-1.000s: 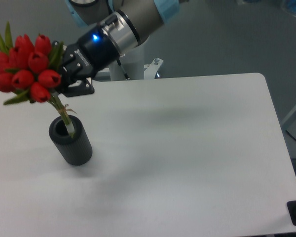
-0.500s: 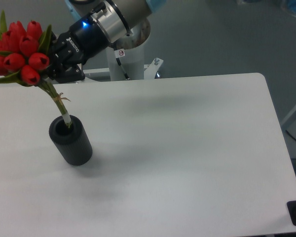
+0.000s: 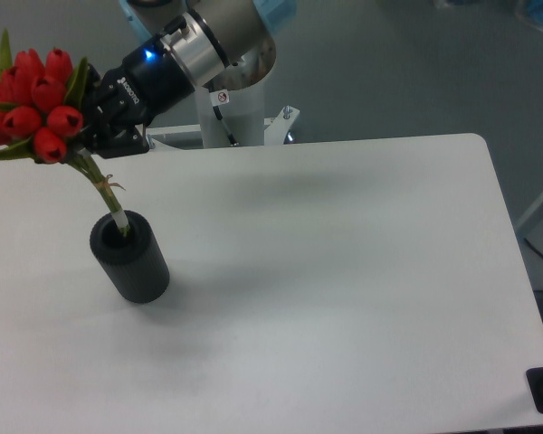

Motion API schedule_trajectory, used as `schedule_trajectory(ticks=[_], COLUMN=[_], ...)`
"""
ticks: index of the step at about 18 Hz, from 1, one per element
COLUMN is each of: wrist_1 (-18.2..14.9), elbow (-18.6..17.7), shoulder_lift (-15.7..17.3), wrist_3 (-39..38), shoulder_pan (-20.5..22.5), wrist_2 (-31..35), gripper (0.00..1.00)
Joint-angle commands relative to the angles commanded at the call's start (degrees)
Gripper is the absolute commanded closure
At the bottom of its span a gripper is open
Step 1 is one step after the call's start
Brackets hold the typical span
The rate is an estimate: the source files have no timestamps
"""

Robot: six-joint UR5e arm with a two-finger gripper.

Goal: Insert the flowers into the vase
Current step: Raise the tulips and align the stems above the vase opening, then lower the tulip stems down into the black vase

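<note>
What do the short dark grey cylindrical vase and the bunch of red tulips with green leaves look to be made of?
The short dark grey cylindrical vase: matte, thick-walled, without glare; possibly foam, rubber or unglazed ceramic, the picture leaves it open. The bunch of red tulips with green leaves, held in the black two-finger gripper: very uniform saturated buds and a stiff pale stem suggest artificial plastic or fabric, though real flowers cannot be ruled out.

We see our arm [image 3: 219,32] reaching down from the top of the frame toward the upper left, its wrist showing a blue light. Our gripper [image 3: 92,136] is clamped tight on the flowers [image 3: 32,95] just below the blooms.
</note>
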Motion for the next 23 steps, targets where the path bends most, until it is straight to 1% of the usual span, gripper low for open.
schedule_trajectory(ticks=[3, 6, 9, 14, 23], wrist_1=[-0.17, -0.09, -0.09, 0.09, 0.00], elbow=[-0.18, -1.84, -2.72, -2.90, -5.01], shoulder_lift=[-0.53, -0.97, -2.72, -6.32, -11.42], wrist_3=[0.62, 1.14, 2.64, 3.34, 10.19], shoulder_pan=[-0.09, -0.18, -0.61, -1.67, -1.85], wrist_2=[0.00, 0.17, 0.35, 0.44, 0.44], gripper=[0.83, 0.83, 0.83, 0.83, 0.82])
